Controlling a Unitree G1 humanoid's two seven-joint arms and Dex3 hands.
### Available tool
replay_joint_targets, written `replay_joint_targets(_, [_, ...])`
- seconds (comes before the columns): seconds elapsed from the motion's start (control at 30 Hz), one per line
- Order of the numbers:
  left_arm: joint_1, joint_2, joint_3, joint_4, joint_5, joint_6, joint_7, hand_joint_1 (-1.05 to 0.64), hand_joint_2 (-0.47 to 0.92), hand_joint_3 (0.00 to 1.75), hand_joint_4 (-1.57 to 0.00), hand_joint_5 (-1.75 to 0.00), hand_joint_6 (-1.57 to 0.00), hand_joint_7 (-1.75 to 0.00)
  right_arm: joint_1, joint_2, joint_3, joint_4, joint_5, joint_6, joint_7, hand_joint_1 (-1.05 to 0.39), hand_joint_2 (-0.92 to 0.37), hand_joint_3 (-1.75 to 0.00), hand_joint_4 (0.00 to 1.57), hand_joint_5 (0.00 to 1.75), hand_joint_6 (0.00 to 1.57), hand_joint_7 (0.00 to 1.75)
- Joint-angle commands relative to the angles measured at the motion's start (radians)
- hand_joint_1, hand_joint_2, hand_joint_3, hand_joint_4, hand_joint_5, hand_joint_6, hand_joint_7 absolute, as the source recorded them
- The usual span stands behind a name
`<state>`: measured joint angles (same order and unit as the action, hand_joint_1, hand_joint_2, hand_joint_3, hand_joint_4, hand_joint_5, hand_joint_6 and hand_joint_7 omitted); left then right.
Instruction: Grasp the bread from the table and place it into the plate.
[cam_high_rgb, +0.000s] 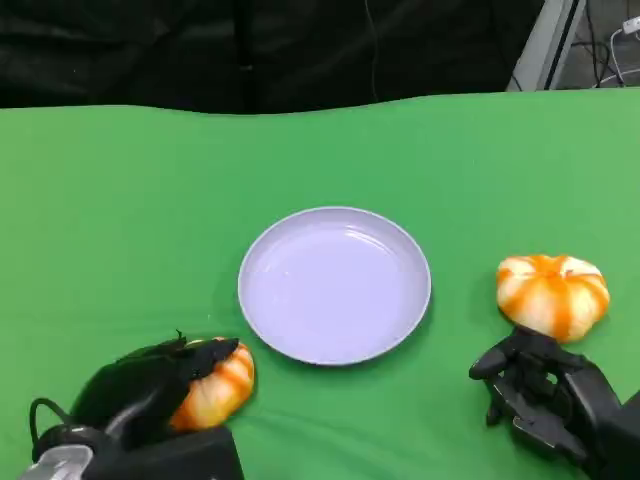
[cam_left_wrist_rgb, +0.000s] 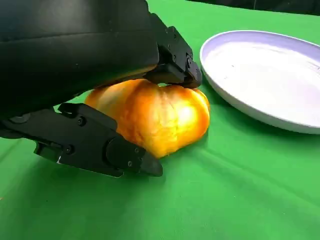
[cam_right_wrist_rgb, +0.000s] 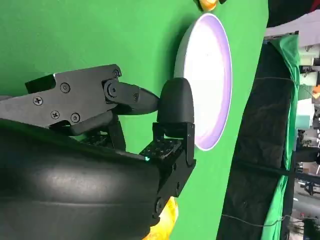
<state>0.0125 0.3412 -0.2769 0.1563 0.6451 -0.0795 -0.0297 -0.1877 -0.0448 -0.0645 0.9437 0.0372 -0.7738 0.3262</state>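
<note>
Left hand (cam_high_rgb: 150, 390) is open around a glossy orange-striped bread roll (cam_high_rgb: 215, 383), fingers over its top and thumb against its near flank; the roll sits on the green tablecloth (cam_high_rgb: 120, 230) at about 7 o'clock of the lavender plate (cam_high_rgb: 335, 285), just off its rim. Second roll (cam_high_rgb: 552, 293) lies at 3 o'clock of the plate; right hand (cam_high_rgb: 545, 390) hovers just beside it, fingers closed, holding nothing. Judgement: roll looks light, soft, and smooth-crusted, so a wide, gentle wrap across the dome should hold without crushing.
</note>
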Motion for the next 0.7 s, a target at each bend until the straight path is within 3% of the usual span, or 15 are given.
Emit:
replay_joint_targets(0.03, [0.020,0.020,-0.005,0.024,0.018,0.009,0.039,-0.04,0.92,0.09,-0.45,-0.01,-0.41,-0.01,0.001,-0.016,-0.003,-0.010,0.006,-0.005,-0.001,-0.25,-0.92,-0.49,0.57,1.75,0.64,1.25])
replay_joint_targets(0.07, [0.018,0.015,-0.002,0.037,0.036,-0.003,0.096,-0.02,0.92,0.10,-0.94,-0.12,-0.89,-0.11,0.000,-0.016,-0.003,-0.008,0.007,-0.006,-0.001,-0.25,-0.92,-0.49,0.57,1.75,0.64,1.25])
replay_joint_targets(0.1, [0.017,0.012,-0.002,0.048,0.048,-0.012,0.138,-0.02,0.92,0.10,-1.16,-0.11,-1.11,-0.09,-0.001,-0.016,-0.003,-0.006,0.007,-0.006,0.000,-0.24,-0.92,-0.50,0.57,1.75,0.64,1.25])
replay_joint_targets(0.13, [0.016,0.010,-0.002,0.056,0.055,-0.018,0.164,-0.02,0.92,0.10,-1.30,-0.10,-1.25,-0.07,-0.001,-0.016,-0.003,-0.005,0.007,-0.007,0.000,-0.24,-0.92,-0.50,0.58,1.74,0.64,1.25])
replay_joint_targets(0.2, [0.014,0.012,-0.006,0.065,0.056,-0.023,0.180,-0.02,0.92,0.10,-1.37,-0.09,-1.32,-0.06,-0.002,-0.015,-0.004,-0.005,0.008,-0.007,0.001,-0.24,-0.92,-0.50,0.58,1.74,0.64,1.24])
replay_joint_targets(0.3, [0.012,0.000,-0.001,0.085,0.055,-0.040,0.235,-0.03,0.92,0.10,-1.40,-0.08,-1.34,-0.05,-0.003,-0.015,-0.004,-0.003,0.007,-0.008,-0.001,-0.24,-0.92,-0.50,0.58,1.74,0.64,1.24])
replay_joint_targets(0.33, [0.011,-0.009,0.005,0.097,0.053,-0.051,0.271,-0.08,0.91,0.19,-1.22,-0.72,-1.35,-0.26,-0.004,-0.015,-0.004,-0.001,0.007,-0.008,-0.001,-0.24,-0.92,-0.50,0.58,1.74,0.64,1.24])
replay_joint_targets(0.37, [0.010,-0.015,0.008,0.106,0.052,-0.059,0.298,-0.12,0.86,0.32,-0.98,-1.32,-1.19,-0.67,-0.005,-0.015,-0.004,0.000,0.006,-0.009,-0.002,-0.24,-0.92,-0.50,0.58,1.74,0.65,1.24])
replay_joint_targets(0.4, [0.009,-0.017,0.008,0.114,0.051,-0.065,0.314,-0.13,0.83,0.39,-0.89,-1.53,-1.11,-0.87,-0.006,-0.014,-0.004,0.001,0.006,-0.009,-0.002,-0.24,-0.92,-0.50,0.58,1.74,0.65,1.24])
replay_joint_targets(0.47, [0.006,-0.016,0.005,0.122,0.050,-0.070,0.325,-0.14,0.81,0.46,-0.83,-1.70,-1.04,-1.04,-0.006,-0.014,-0.004,0.001,0.006,-0.009,-0.002,-0.24,-0.92,-0.50,0.58,1.75,0.65,1.24])
replay_joint_targets(0.6, [0.006,-0.019,0.010,0.131,0.051,-0.088,0.377,-0.13,0.80,0.44,-0.80,-1.74,-0.91,-1.29,-0.007,-0.013,-0.005,0.003,0.009,-0.005,0.000,-0.24,-0.92,-0.50,0.58,1.75,0.65,1.24])
replay_joint_targets(0.7, [0.010,-0.019,0.011,0.126,0.047,-0.089,0.386,-0.13,0.82,0.44,-0.80,-1.75,-0.86,-1.33,-0.008,-0.015,-0.005,0.006,0.008,-0.010,0.001,-0.25,-0.92,-0.49,0.58,1.75,0.65,1.24])
